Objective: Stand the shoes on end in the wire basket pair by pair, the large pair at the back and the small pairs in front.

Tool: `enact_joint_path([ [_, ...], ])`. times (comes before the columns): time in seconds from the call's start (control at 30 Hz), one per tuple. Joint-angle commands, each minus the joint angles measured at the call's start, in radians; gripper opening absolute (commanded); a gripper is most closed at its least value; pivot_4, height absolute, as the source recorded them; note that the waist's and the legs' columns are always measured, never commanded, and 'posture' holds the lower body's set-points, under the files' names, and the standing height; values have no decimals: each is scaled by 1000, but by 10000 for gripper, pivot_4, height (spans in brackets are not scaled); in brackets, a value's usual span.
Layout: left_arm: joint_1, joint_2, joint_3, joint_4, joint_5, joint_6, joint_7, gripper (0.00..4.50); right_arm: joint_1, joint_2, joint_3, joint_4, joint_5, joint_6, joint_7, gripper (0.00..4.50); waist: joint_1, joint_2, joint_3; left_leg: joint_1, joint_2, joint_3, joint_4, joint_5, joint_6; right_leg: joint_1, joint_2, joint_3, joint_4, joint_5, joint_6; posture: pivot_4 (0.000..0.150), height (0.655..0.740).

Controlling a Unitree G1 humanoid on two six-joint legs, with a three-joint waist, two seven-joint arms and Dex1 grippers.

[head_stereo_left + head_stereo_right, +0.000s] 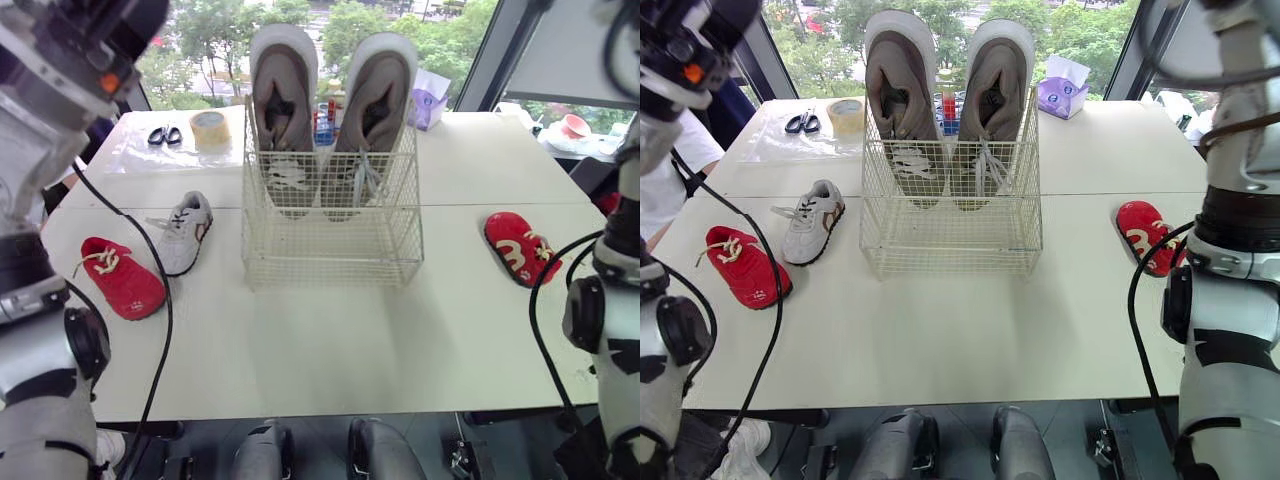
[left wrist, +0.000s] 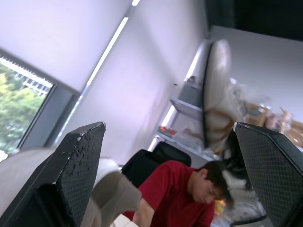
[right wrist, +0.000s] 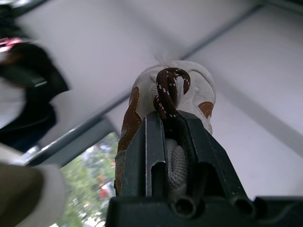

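Right wrist view: the right pincer (image 3: pixel 172 116) is pressed together on a small white shoe with brown trim (image 3: pixel 142 90), which is held aloft and runs roughly along its fingers. The left pincer (image 2: pixel 168 130) is spread, holding nothing. The white wire basket (image 1: pixel 330 255) on the pale bench (image 1: pixel 330 350) holds 2 large grey-brown shoes (image 1: pixel 283 100) upright at the back. The matching white shoe (image 1: pixel 185 232) lies to its left, nearer the left arm.

Office w/ white tables (image 1: pixel 330 350), big windows (image 1: pixel 200 40)
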Motion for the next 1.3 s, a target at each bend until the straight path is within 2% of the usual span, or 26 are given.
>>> enact_joint_path([
  [0.03,-118,17,-47,71,115,24,-155,45000,-30,22,19,-19,18,-59,88,47,1,0,0,0,0,0,0,0,0,0,0,0,0,0,0,1500,7400],
  [0.17,-229,6,-112,132,248,35,-285,45000,-21,51,46,-27,14,-104,151,47,2,-1,1,-1,0,0,0,0,0,-1,0,-1,0,0,0,1500,7400],
  [0.37,-293,-44,-167,194,384,52,-417,45000,-15,78,72,-21,-18,-166,186,47,-2,-1,1,-1,1,0,0,0,0,-1,0,-1,1,0,0,1500,7400],
  [0.47,-311,-56,-162,242,420,73,-484,36249,-10,85,77,-17,-31,-185,203,0,-5,-1,1,-1,1,0,0,0,-1,-2,0,-1,1,0,0,1500,7400],
  [0.67,-322,-50,-103,241,421,140,-531,6704,4,77,86,-10,-63,-217,223,0,-18,0,1,-1,1,-2,-1,0,-1,-3,-1,0,1,0,0,1500,7400],
  [0.7,-320,-44,-87,230,414,154,-519,3088,8,76,86,-10,-65,-214,223,0,-18,0,1,-1,1,-2,-1,0,-1,-3,-1,0,2,0,0,1500,7400],
  [0.77,-319,-45,-46,215,398,174,-471,2755,20,72,83,-14,-68,-196,215,0,-19,0,1,-1,1,-2,-1,0,-1,-3,-1,0,2,0,0,1500,7400],
  [0.9,-279,-81,85,164,328,176,-323,2763,77,108,2,-63,42,42,69,18125,-18,0,1,-1,1,-2,-2,0,-1,-3,-2,0,3,0,0,1500,7400],
  [1.0,-192,-168,216,51,245,125,-137,2763,134,191,-143,-125,237,278,-160,32602,-16,-1,1,0,1,-3,-1,1,-2,-3,-3,0,5,0,0,1500,7400],
  [1.07,-124,-262,283,-57,183,65,-7,2763,173,301,-232,-192,441,401,-341,42963,-13,-1,1,0,1,-4,-1,1,-3,-2,-5,0,7,0,0,1500,7400],
  [1.17,-44,-420,327,-221,120,-56,148,2763,210,502,-311,-285,789,498,-591,44253,-13,-1,1,0,0,-6,-1,2,-3,-1,-8,-2,7,0,0,1500,7400],
  [1.23,13,-549,323,-319,80,-141,233,2763,234,646,-287,-305,886,496,-654,44253,-15,-1,1,0,0,-7,-1,2,-3,-1,-9,-2,7,0,0,1500,7400],
  [1.3,66,-649,295,-384,76,-205,291,2763,251,737,-248,-303,910,497,-672,44253,-15,0,1,0,0,-6,-1,2,-3,-1,-8,-3,6,1,0,1500,7400],
])
